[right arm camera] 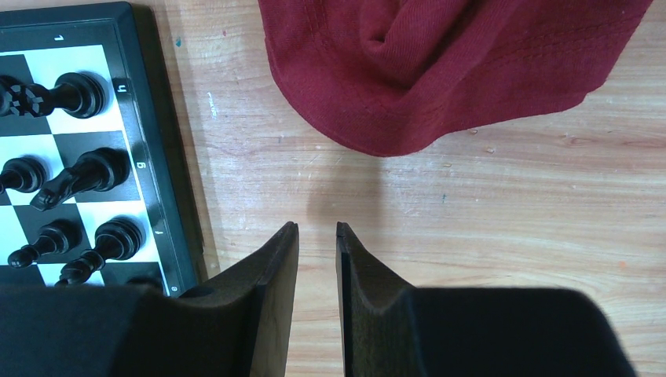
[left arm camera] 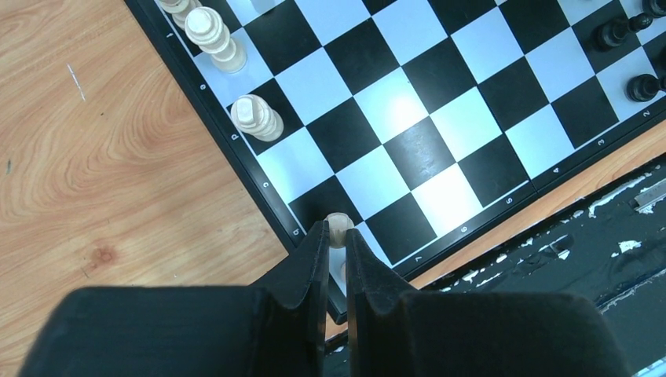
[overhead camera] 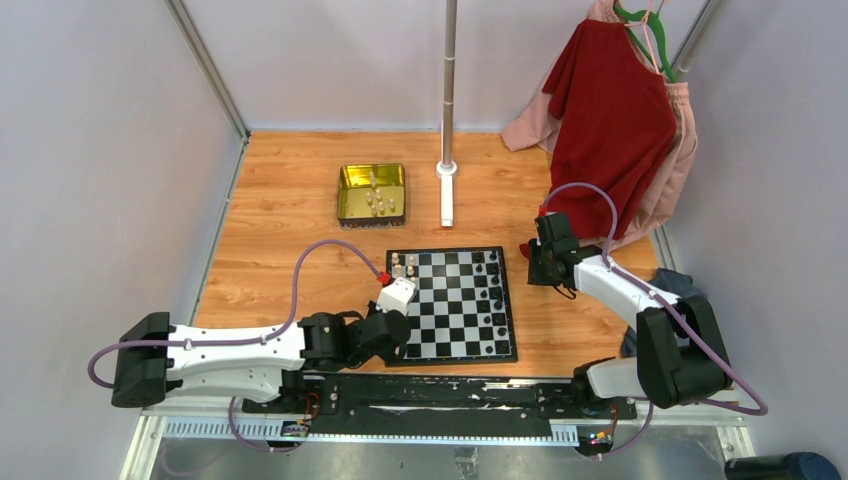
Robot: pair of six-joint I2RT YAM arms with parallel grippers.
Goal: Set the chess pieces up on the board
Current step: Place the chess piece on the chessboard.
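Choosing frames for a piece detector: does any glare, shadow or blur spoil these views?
Left wrist view: glare washes out middle squares of the glossy black-and-white chessboard; the left hand, shut on a small cream chess piece, is soft-edged. Right wrist view: crisp, faint shadow on the wooden table by the red cloth.

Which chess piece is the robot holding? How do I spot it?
Look at the chessboard on the wooden table. At its left border, the left gripper is shut on one cream chess piece. The other cream pieces stand free farther along that edge; this one shows only its round top between black fingers.
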